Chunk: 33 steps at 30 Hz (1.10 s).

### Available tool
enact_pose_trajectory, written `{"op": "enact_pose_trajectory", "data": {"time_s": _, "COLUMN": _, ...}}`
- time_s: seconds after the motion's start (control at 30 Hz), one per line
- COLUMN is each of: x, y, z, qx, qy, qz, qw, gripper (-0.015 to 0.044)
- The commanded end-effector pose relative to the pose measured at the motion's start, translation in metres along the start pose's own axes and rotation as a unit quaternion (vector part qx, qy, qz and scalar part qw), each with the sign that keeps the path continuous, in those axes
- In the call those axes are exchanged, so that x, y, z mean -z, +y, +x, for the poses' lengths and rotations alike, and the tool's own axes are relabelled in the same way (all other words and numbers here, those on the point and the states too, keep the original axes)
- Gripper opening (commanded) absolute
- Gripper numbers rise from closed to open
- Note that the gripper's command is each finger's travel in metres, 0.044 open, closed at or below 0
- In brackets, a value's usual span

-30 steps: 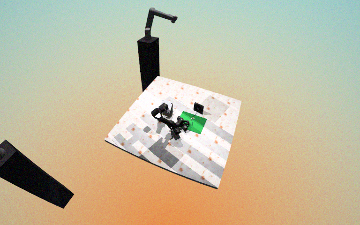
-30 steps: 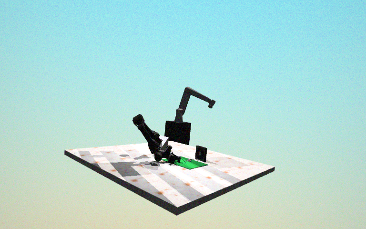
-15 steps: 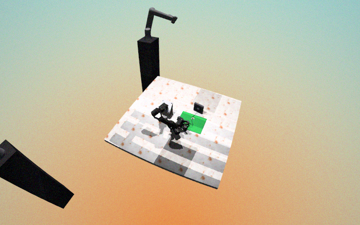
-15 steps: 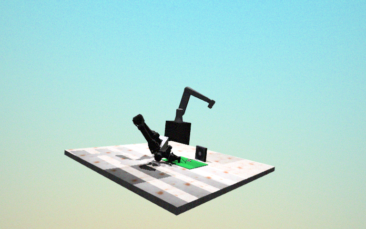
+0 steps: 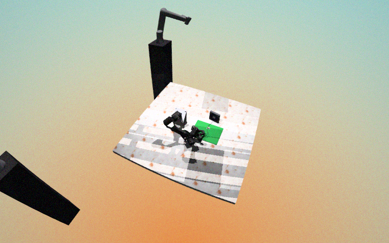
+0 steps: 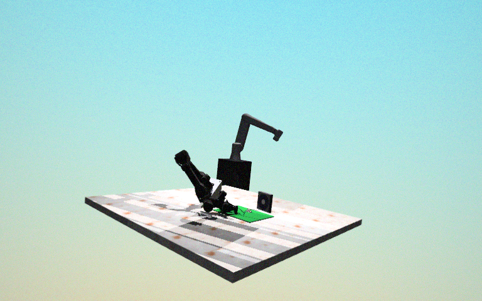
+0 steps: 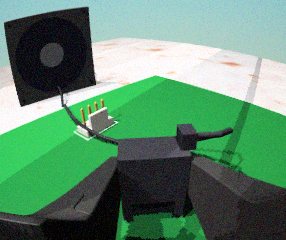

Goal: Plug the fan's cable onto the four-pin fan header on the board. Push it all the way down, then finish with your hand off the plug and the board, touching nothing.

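The black fan (image 5: 214, 116) (image 6: 264, 201) (image 7: 50, 54) stands upright just beyond the green board (image 5: 215, 135) (image 6: 255, 216) (image 7: 183, 100). The white four-pin header (image 7: 98, 120) (image 5: 207, 127) (image 6: 248, 211) with gold pins stands bare on the board near the fan. A thin black cable (image 7: 70, 115) runs from the fan past the header to the dark grey plug (image 7: 153, 160). My gripper (image 7: 151, 163) (image 5: 200, 134) (image 6: 233, 209) is shut on the plug. It holds the plug low over the board, short of the header and to its right in the wrist view.
A small dark piece with a thin bar (image 7: 187, 135) sits on the plug, at its top right. The patterned table (image 5: 215, 177) (image 6: 236, 257) carries the board. Dark posts with jointed arms stand behind the table and off to its left.
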<state>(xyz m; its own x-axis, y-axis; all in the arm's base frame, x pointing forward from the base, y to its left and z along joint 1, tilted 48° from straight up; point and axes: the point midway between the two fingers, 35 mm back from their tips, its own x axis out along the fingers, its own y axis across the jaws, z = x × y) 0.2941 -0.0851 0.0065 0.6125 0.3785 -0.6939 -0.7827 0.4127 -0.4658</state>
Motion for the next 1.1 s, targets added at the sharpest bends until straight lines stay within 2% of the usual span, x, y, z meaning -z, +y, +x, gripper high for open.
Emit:
{"op": "enact_pose_trajectory", "data": {"time_s": 0.0, "x": -0.0005, "y": 0.0000, "z": -0.0001, "qx": 0.000, "qy": 0.000, "qz": 0.000, "qw": 1.000, "gripper": 0.0000}}
{"op": "enact_pose_trajectory", "data": {"time_s": 0.17, "x": -0.0005, "y": 0.0000, "z": -0.0001, "qx": 0.000, "qy": 0.000, "qz": 0.000, "qw": 1.000, "gripper": 0.0000}}
{"op": "enact_pose_trajectory", "data": {"time_s": 0.43, "x": 0.0000, "y": 0.0000, "z": 0.0000, "qx": 0.000, "qy": 0.000, "qz": 0.000, "qw": 1.000, "gripper": 0.0205}}
{"op": "enact_pose_trajectory", "data": {"time_s": 1.07, "x": 0.0000, "y": 0.0000, "z": 0.0000, "qx": 0.000, "qy": 0.000, "qz": 0.000, "qw": 1.000, "gripper": 0.0205}}
